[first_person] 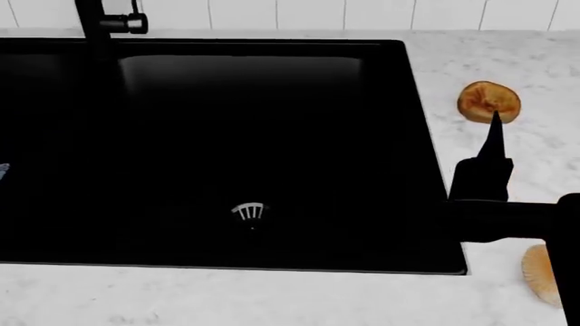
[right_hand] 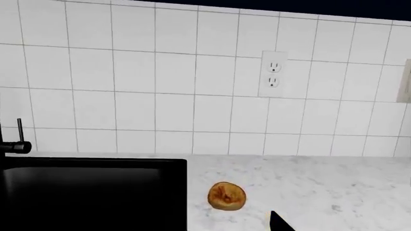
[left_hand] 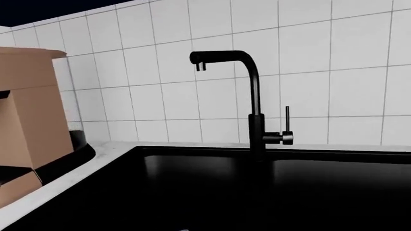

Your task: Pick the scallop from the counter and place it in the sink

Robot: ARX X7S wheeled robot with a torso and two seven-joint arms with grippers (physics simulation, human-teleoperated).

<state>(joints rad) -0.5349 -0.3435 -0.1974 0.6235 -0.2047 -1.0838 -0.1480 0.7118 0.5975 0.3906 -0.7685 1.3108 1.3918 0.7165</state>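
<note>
The scallop (first_person: pixel 540 274) lies on the marble tabletop (first_person: pixel 507 61) right of the black sink (first_person: pixel 227 136), partly hidden by the right arm. The right fingers (first_person: pixel 494 136) point toward a darker orange lumpy item (first_person: pixel 488 102); their state cannot be told. No writing is readable.

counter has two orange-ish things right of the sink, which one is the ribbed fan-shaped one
The scallop, pale peach with fine ribs, lies at the near right edge of the head view. The rounder, darker orange-brown lumpy item sits farther back, toward the tiled wall.
</note>
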